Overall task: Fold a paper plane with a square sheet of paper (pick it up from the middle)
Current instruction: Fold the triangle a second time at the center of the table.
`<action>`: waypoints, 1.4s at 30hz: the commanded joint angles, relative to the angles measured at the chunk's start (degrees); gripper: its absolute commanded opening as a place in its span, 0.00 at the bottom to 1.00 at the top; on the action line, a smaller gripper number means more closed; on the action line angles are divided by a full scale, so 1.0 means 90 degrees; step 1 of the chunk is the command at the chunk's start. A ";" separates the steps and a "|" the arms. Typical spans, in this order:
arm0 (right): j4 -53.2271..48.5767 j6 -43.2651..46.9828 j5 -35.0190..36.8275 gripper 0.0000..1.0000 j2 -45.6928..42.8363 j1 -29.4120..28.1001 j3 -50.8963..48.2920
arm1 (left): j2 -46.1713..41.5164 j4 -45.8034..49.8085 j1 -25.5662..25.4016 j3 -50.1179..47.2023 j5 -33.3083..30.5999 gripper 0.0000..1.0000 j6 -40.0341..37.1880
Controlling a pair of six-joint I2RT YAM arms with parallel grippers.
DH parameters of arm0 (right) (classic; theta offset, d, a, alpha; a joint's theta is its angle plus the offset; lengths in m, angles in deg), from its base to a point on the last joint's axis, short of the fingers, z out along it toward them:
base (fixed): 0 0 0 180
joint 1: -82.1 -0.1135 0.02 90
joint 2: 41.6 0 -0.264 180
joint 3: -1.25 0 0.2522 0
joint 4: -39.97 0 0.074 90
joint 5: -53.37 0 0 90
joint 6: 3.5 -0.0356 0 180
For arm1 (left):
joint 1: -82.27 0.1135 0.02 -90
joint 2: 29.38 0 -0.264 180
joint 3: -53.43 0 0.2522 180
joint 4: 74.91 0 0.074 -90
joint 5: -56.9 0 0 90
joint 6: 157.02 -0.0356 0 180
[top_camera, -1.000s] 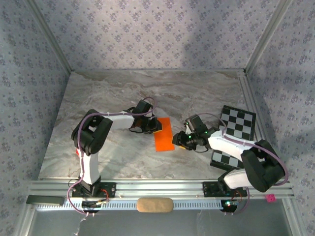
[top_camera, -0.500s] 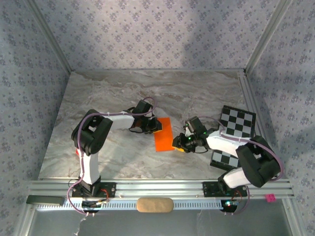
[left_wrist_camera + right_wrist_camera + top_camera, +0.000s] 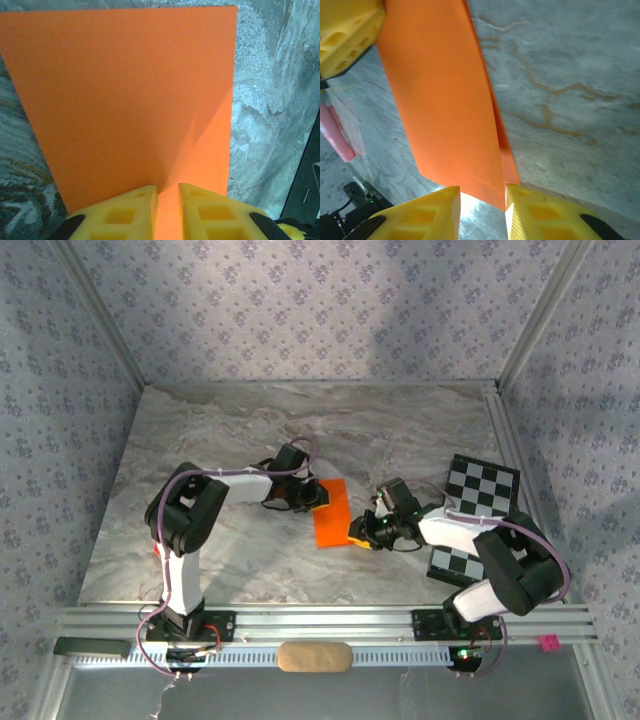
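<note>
Orange sheet lies under the left gripper's parted fingers and extends ahead of its pads (a shadow's edge runs from the fingertips). Right gripper: fingers parted, the sheet's corner enclosed between them, marble table beneath.

A black-and-white checkerboard card lies flat near the marble table's right edge; a tan oblong pad rests beside the near aluminium rail
</note>
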 commanded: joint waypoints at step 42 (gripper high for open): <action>0.1228 0.0580 -0.1299 0.10 0.1621 0.0720 0.0735 | -0.0047 0.0684 0.0032 0.0552 0.0156 0.31 -0.1117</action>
